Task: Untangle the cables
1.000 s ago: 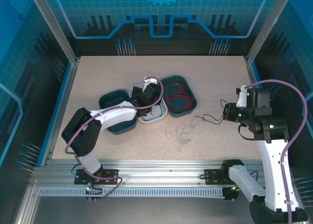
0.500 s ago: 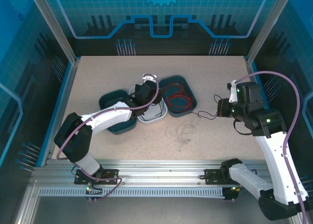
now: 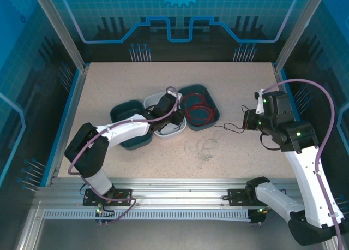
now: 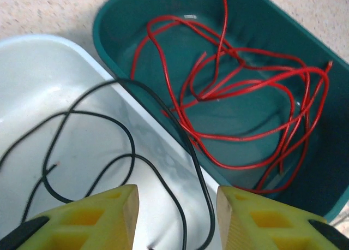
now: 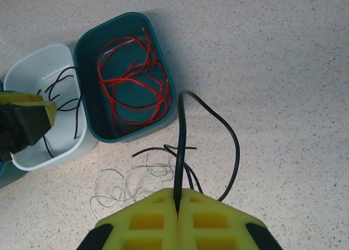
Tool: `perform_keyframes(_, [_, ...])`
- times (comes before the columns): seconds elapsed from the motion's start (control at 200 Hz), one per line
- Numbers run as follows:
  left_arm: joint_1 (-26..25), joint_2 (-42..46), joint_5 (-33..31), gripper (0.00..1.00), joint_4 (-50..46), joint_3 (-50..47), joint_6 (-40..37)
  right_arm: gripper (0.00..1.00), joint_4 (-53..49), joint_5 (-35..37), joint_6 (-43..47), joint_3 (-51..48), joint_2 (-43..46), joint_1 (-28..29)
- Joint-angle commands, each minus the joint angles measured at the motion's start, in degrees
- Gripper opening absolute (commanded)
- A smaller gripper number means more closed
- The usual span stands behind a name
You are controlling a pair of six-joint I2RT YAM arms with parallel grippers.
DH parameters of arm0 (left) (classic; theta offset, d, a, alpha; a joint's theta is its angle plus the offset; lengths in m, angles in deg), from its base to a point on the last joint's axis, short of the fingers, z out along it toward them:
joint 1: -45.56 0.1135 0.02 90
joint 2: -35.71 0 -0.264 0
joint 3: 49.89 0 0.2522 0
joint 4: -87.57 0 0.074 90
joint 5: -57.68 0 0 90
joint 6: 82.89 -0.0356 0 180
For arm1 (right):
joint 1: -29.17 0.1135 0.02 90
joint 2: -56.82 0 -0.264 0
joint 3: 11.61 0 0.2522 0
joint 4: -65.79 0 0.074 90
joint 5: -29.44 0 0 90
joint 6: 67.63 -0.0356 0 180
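Red cables point(image 4: 245, 91) lie looped in a teal bin point(image 4: 262, 21), also seen from above as red cables point(image 3: 197, 109). A black cable point(image 4: 201, 176) loops inside the white bin point(image 4: 65, 70). My left gripper point(image 4: 175, 206) hangs low over that bin, jaws apart, with two strands of the black cable running between the fingers and touching neither. My right gripper point(image 5: 178, 198) is shut on another black cable point(image 5: 181, 141), which arcs up and trails onto the table right of the bins. A whitish cable point(image 5: 125, 184) lies tangled on the table below the bins.
A dark teal bin point(image 3: 126, 109) stands left of the white bin point(image 3: 163, 131), with another dark one point(image 3: 136, 142) on the white bin's right. The right arm point(image 3: 283, 130) hovers over the table's right half. Blue walls and metal posts ring the table.
My left gripper's jaws have narrowed around the black strands over the white bin. My right gripper carried its black cable leftward, then stayed still.
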Motion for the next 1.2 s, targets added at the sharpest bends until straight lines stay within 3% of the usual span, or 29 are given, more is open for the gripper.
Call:
perform_keyframes(0.0, [-0.2, -1.2, 4.2, 0.43, -2.2, 0.6, 0.5, 0.0, -0.4, 1.3, -0.8, 0.5, 0.7, 1.0])
perform_keyframes(0.956, [-0.1, -5.7, 7.2, 0.43, -3.3, 2.6, 1.4, 0.0, 0.1, 1.3, -0.9, -0.5, 0.5, 1.0])
perform_keyframes(1.196, [0.0, -5.1, 9.5, 0.48, -3.5, 2.0, 0.5, 0.0, 0.0, 1.4, -1.0, -0.8, 0.6, 1.0])
